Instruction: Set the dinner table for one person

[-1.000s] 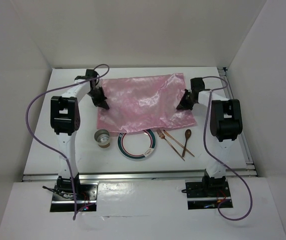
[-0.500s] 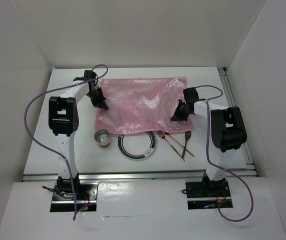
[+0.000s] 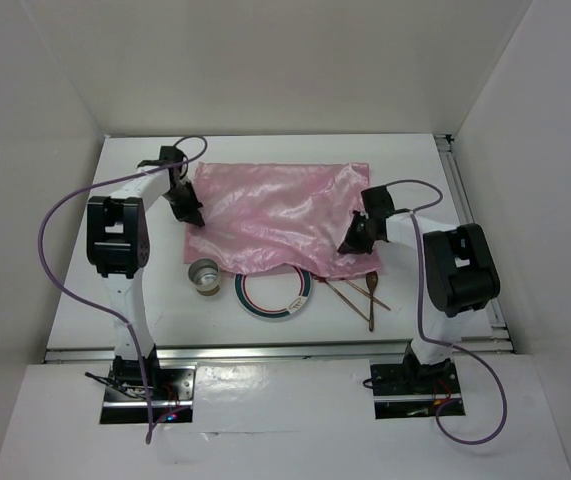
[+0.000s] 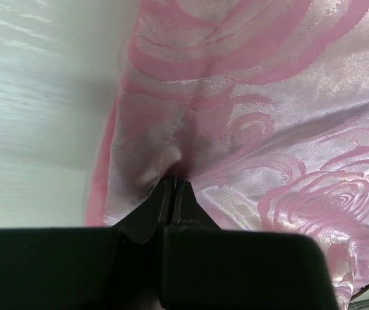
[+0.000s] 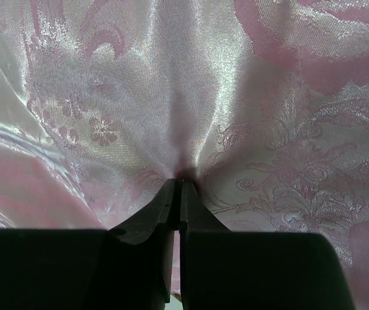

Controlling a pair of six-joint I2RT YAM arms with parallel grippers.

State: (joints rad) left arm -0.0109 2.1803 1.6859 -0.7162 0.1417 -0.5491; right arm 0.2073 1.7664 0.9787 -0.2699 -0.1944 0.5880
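The shiny pink placemat lies rumpled across the middle of the white dinner table. My left gripper is shut on a pinch of the cloth at its left edge; in the left wrist view the jaws meet on a fold of placemat, with bare table to the left. My right gripper is shut on the placemat near its right front corner. In the right wrist view the cloth puckers at the closed tips.
A round plate with a green and red rim sits at the front, its far edge under the placemat. A small metal cup stands left of it. Copper cutlery lies to its right, partly under the cloth. Silver rails edge the table.
Both grippers kept their hold. The right gripper drew the cloth left and toward the front, the left shifted slightly left. The placemat's front edge now overlaps the plate and cutlery.
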